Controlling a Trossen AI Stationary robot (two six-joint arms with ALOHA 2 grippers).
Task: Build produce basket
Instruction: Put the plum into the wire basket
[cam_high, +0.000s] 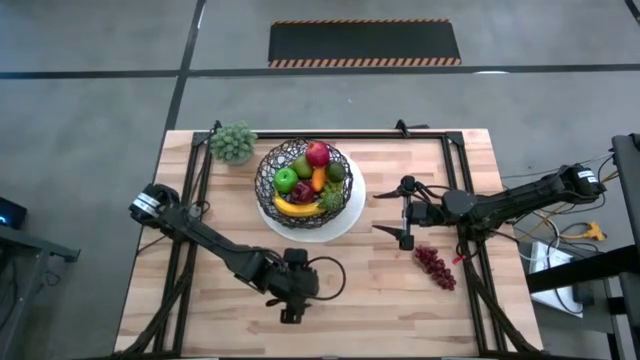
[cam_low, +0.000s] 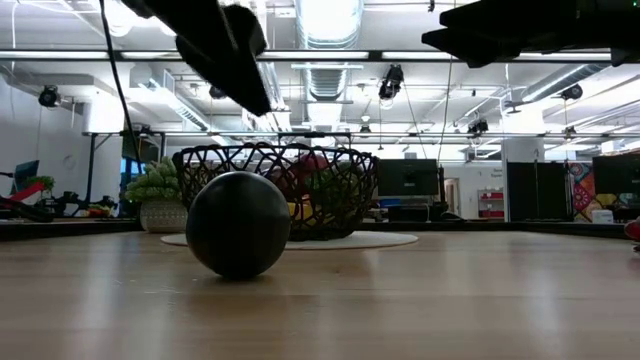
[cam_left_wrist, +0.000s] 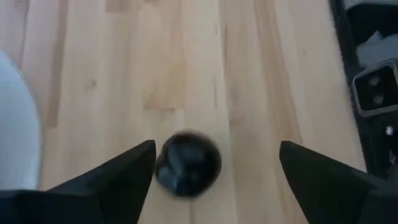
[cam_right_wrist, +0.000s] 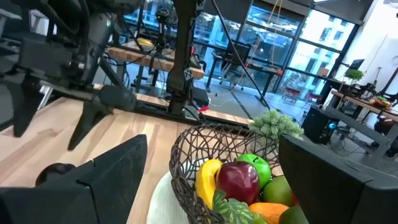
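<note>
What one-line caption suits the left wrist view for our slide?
Open left gripper above a dark round plum lying on the pale wooden table.

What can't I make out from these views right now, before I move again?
- Dark plum: hidden under the left gripper in the high view; blurred in the left wrist view.
- Grapes: only a red sliver at the low view's right edge.
- Basket contents: bottom pieces covered by the upper fruit and mesh in every view.
- Right gripper: its finger bases are cut off by the right wrist view's bottom edge.
</note>
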